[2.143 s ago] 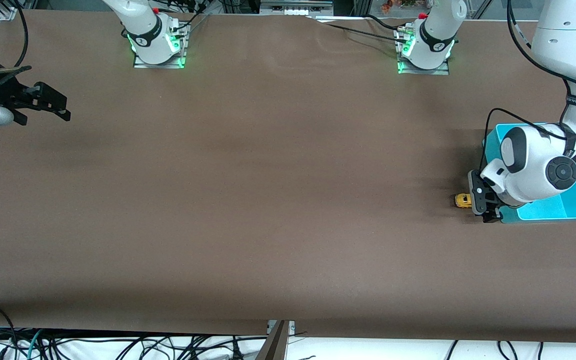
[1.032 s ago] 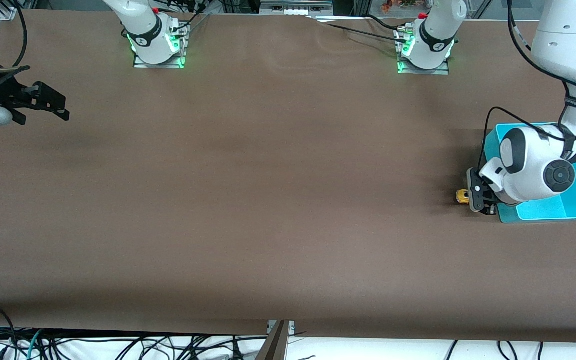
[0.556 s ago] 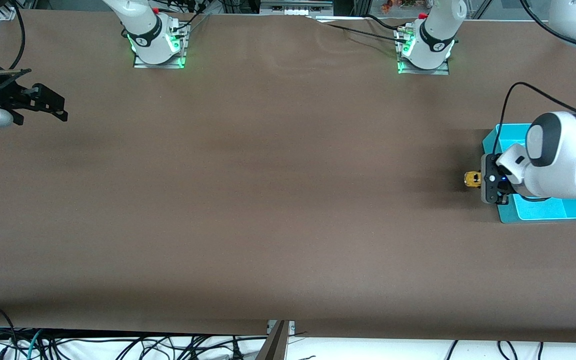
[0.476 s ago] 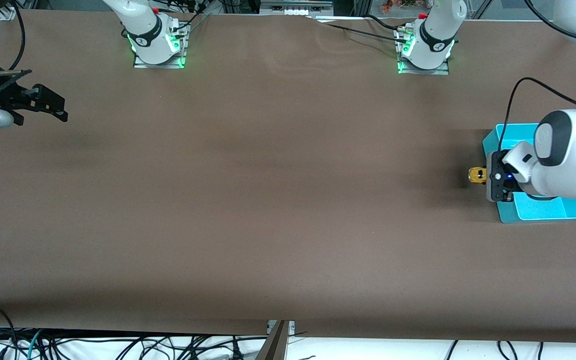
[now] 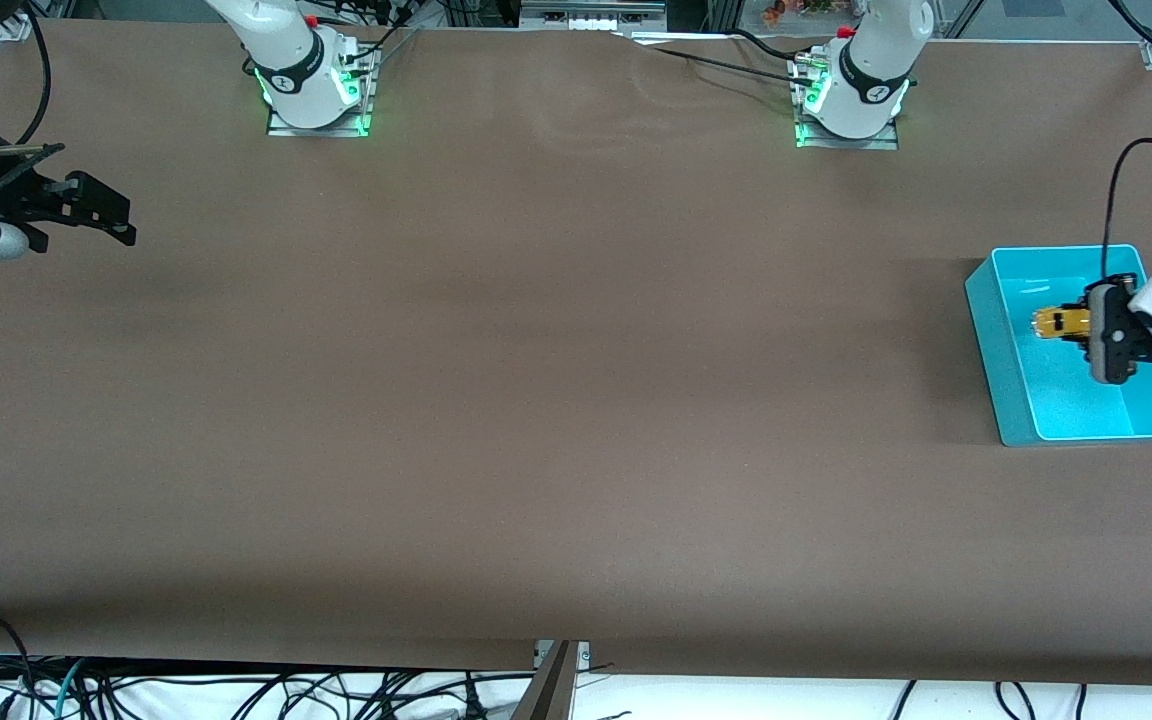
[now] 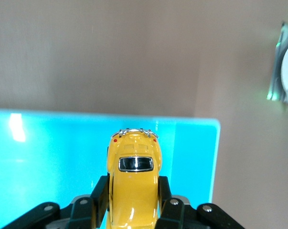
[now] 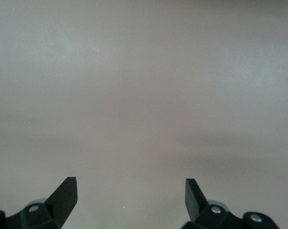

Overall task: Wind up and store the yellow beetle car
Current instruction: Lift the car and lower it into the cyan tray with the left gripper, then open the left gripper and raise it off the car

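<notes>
My left gripper holds the yellow beetle car in the air over the teal bin at the left arm's end of the table. In the left wrist view the black fingers press both flanks of the yellow beetle car, whose dark window faces up, with the teal bin below it. My right gripper waits over the brown table at the right arm's end. The right wrist view shows the right gripper open over bare table, nothing between its fingers.
The brown table stretches between the two arms. The two arm bases stand along the edge farthest from the front camera. Cables hang below the near edge. A metal base plate shows in the left wrist view.
The left gripper has lifted the car off the table beside the bin and carried it over the bin. The right arm has stayed put.
</notes>
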`<act>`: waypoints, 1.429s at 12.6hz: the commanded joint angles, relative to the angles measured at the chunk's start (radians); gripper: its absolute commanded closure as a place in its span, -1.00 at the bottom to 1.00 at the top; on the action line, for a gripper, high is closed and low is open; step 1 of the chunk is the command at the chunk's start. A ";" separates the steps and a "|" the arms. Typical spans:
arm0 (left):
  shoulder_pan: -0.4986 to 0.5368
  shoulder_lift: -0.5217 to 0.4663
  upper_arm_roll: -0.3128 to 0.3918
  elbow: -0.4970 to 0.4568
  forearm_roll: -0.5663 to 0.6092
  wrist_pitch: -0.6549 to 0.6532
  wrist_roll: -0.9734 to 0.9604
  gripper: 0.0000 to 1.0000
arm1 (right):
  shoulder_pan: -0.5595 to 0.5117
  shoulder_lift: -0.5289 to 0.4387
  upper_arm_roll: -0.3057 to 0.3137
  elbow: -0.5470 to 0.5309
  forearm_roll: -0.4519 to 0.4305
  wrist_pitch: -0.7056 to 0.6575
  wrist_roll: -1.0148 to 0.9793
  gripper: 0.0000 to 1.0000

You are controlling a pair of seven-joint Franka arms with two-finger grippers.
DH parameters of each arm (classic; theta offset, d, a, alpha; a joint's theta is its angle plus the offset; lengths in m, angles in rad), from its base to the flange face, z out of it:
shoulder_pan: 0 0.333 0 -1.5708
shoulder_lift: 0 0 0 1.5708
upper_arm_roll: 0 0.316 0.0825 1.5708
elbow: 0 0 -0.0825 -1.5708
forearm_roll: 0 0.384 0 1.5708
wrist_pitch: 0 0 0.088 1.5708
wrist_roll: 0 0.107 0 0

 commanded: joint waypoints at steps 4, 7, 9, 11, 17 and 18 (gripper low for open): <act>0.105 0.170 -0.015 0.012 0.054 0.125 0.049 0.52 | 0.000 0.008 0.000 0.026 -0.012 -0.022 0.004 -1.00; 0.111 0.183 -0.017 0.010 0.040 0.156 0.061 -0.10 | 0.001 0.008 0.000 0.026 -0.010 -0.024 0.004 -1.00; 0.111 0.178 -0.017 0.013 0.038 0.150 0.104 -1.00 | 0.001 0.006 0.002 0.028 -0.010 -0.024 0.005 -1.00; 0.111 0.158 -0.017 0.025 0.023 0.138 0.115 -1.00 | 0.001 0.006 0.002 0.028 -0.010 -0.024 0.004 -1.00; 0.090 0.060 -0.046 0.156 0.000 -0.091 -0.104 -1.00 | 0.005 0.006 0.003 0.028 -0.009 -0.024 0.010 -1.00; 0.083 0.058 -0.061 0.191 -0.001 -0.144 -0.146 -1.00 | 0.005 0.006 0.003 0.028 -0.009 -0.024 0.010 -1.00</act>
